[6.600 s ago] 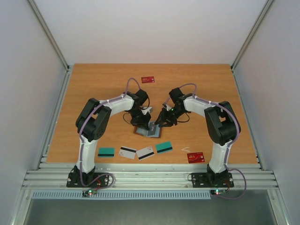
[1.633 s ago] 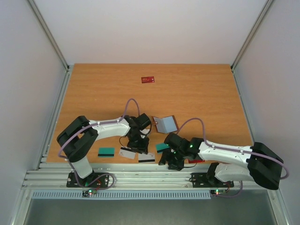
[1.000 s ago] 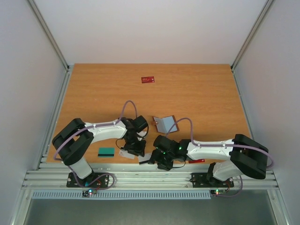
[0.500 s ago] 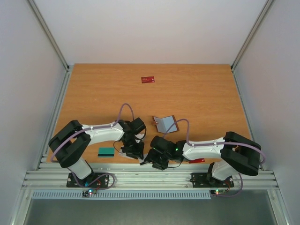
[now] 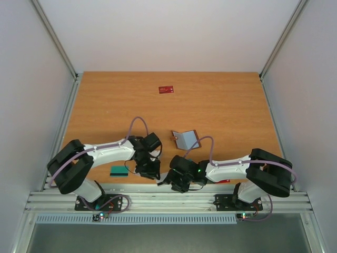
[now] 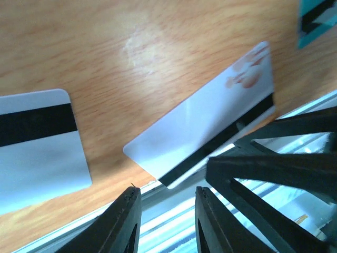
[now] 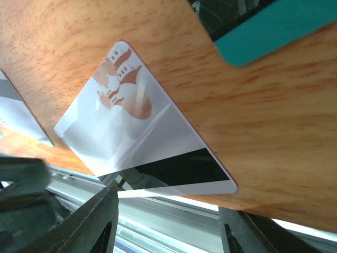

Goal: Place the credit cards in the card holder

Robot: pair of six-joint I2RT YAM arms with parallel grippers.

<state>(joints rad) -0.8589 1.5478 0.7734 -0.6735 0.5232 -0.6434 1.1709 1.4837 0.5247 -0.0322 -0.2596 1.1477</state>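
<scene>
Step in hand, as judged: lifting the white plastic card with a black stripe and a brown print (image 7: 142, 142) off the wooden desk (image 5: 226, 105); this card lies at the near edge, its striped long side overhanging the ribbed aluminium rail (image 5: 158, 199). The right end effector (image 7: 168, 203) stands about half open and empty, the overhanging edge lying between the lines of its two fingers; the left end effector (image 6: 167, 192) stands partly open, also empty, just beside the card's near corner and close to the right one. The grip probably calls for one finger over and one under the overhang, set well onto the stripe so that the thin plastic does not pivot out; keep the pads flat to the card face; let one arm grasp while the other holds off, since the two are nearly touching. Avoid nudging the second white striped card (image 6: 37, 142) and the teal card (image 7: 274, 26) nearby. The open brown leather card holder with grey-blue lining (image 5: 186, 139) lies farther up the desk, apart from these cards; one red card (image 5: 166, 89) lies well beyond it.
</scene>
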